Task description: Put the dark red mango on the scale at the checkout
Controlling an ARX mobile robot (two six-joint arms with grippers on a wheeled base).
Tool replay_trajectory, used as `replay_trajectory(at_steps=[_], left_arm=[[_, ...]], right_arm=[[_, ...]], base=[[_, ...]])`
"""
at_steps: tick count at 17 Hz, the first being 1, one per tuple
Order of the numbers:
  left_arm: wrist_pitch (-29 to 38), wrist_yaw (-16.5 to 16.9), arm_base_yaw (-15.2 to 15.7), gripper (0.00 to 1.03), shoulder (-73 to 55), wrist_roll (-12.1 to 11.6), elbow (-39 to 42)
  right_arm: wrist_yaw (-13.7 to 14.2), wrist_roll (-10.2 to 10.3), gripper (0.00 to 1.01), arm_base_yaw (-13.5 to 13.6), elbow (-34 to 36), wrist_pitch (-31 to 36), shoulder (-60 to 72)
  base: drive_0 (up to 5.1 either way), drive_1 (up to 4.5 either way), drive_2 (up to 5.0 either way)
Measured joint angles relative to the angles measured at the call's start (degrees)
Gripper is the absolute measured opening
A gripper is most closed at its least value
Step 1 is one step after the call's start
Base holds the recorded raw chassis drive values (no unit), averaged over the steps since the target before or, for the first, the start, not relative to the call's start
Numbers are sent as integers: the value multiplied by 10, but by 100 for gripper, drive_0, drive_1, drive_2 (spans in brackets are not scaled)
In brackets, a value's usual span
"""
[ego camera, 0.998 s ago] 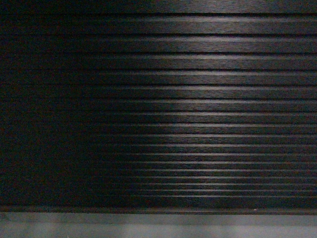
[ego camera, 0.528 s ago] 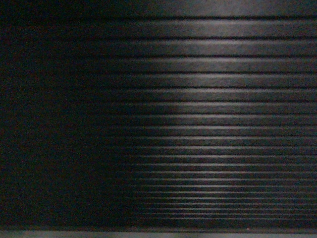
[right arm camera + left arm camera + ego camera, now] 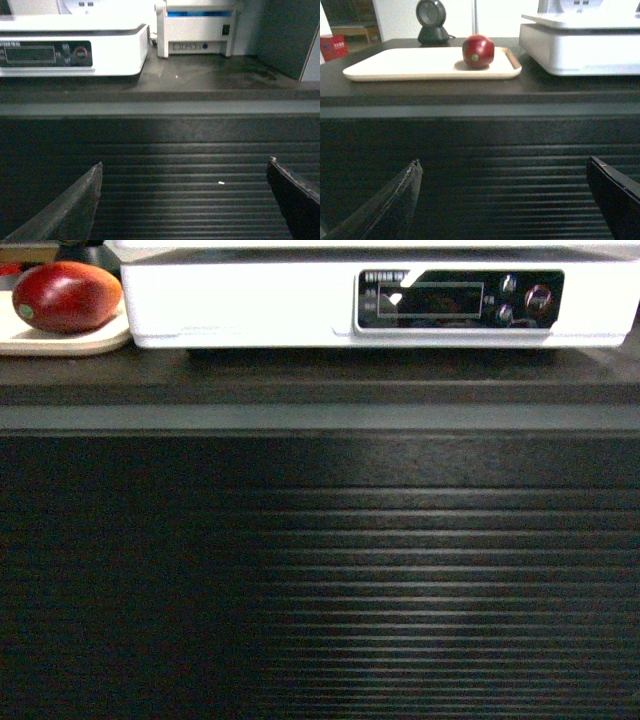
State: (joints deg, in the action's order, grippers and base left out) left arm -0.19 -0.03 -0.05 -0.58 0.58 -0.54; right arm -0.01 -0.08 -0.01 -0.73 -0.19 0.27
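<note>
The dark red mango (image 3: 66, 296) lies on a beige tray (image 3: 75, 343) at the left of the checkout (image 3: 320, 570), left of the white scale (image 3: 250, 305). The left wrist view shows the mango (image 3: 478, 51) on the tray (image 3: 410, 65) with the scale (image 3: 580, 47) to its right. My left gripper (image 3: 502, 167) is open in front of the ribbed panel, below the counter edge, nothing between its fingers. My right gripper (image 3: 182, 167) is open too, low before the panel, with the scale (image 3: 75, 47) up to the left. Neither gripper appears in the head view.
A white-and-blue printer (image 3: 197, 27) stands right of the scale. A round black scanner (image 3: 432, 22) sits behind the tray. The counter's front edge (image 3: 320, 418) juts above the ribbed panel. A grey wall panel (image 3: 292, 35) is at the far right.
The head view has risen: earlier it showed only the ribbed panel and floor strip; now the counter top, scale, tray and mango appear at the top.
</note>
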Motion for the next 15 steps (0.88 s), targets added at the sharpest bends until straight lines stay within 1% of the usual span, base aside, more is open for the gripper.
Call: replay_trajectory(at_steps=[15], left_arm=[[1, 0, 0, 98, 0, 0, 0]], right_arm=[[0, 0, 98, 0, 0, -1, 0]], base=[[0, 0, 0]])
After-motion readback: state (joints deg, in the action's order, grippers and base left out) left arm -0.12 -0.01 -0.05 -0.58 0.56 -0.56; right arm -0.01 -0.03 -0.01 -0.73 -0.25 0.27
